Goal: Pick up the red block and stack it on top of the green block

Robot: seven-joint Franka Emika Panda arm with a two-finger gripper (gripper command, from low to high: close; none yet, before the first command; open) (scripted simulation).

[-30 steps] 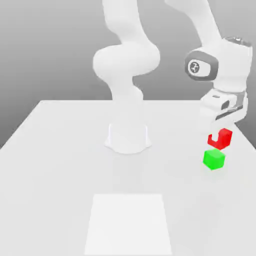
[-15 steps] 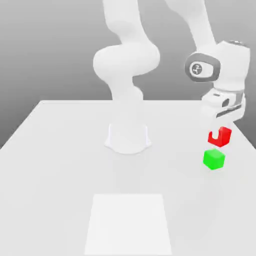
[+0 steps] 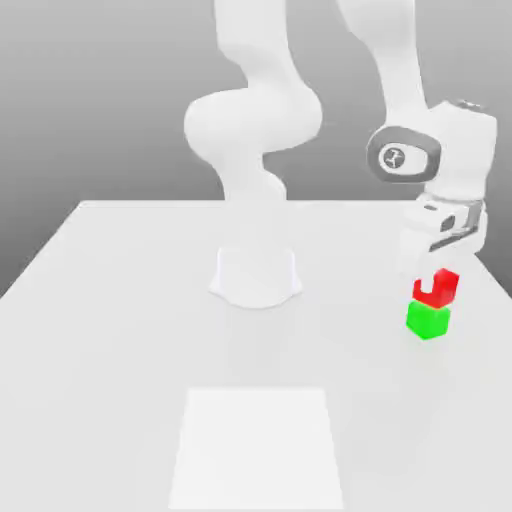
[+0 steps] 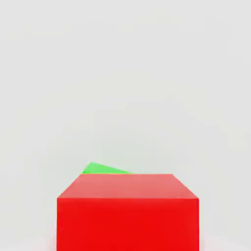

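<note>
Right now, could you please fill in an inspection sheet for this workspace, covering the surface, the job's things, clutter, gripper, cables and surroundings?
Surface: white table, with a brighter white rectangular patch near its front edge.
Job's things: the red block sits directly above the green block toward the exterior view's right; whether they touch cannot be told. In the hand view a sliver of green shows behind the red block.
Clutter: nothing seen.
Gripper: the gripper is at the red block, fingers shut on it.
Cables: nothing seen.
Surroundings: the arm's white base stands mid-table; plain grey backdrop.
</note>
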